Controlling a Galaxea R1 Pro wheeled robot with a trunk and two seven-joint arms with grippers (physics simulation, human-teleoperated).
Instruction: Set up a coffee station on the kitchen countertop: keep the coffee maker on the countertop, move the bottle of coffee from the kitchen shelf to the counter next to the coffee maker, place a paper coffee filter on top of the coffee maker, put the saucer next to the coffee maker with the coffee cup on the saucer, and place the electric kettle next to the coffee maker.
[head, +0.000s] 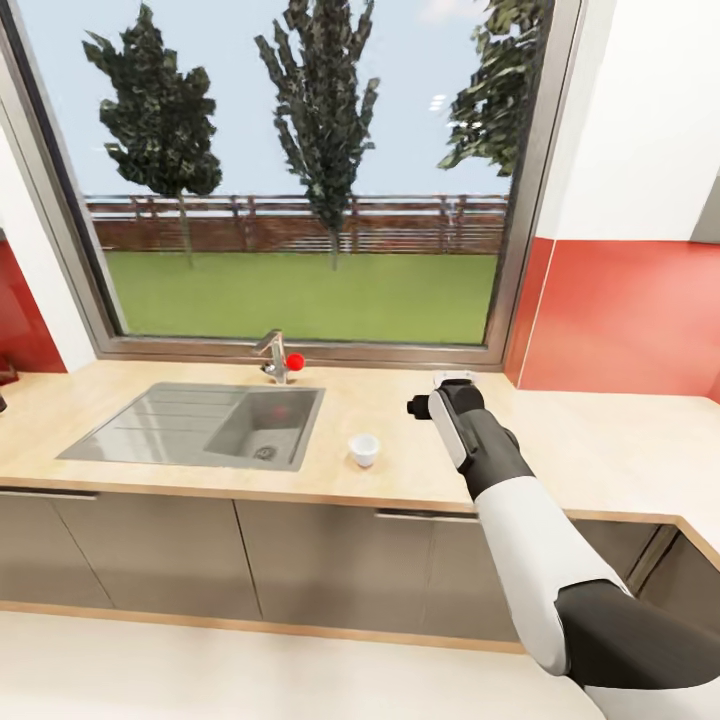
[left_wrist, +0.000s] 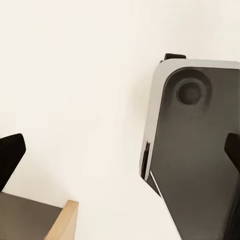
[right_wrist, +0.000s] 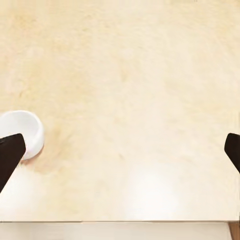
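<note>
The cup, small, rigid, glossy and judged light but chippable, is seen upright on the tabletop just beside the left fingertip of the open, empty right pincer; a grip across its rim is judged best.

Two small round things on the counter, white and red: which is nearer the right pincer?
The coffee cup, white, standing on the kitchen countertop right of the sink. The red knob sits farther back at the tap.
</note>
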